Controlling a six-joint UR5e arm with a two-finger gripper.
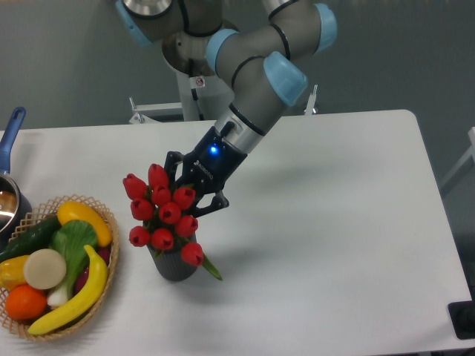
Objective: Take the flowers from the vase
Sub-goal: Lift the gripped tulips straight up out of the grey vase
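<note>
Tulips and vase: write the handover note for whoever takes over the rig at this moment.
Claw: down among the red tulips, fingers around the bunch; whether it is fully clamped cannot be told.
Tulips: stems in the dark grey vase, which stands on the white table right of the fruit basket.
Done: approach to the bunch.
Left: confirm the grip, then lift the tulips clear of the vase.
</note>
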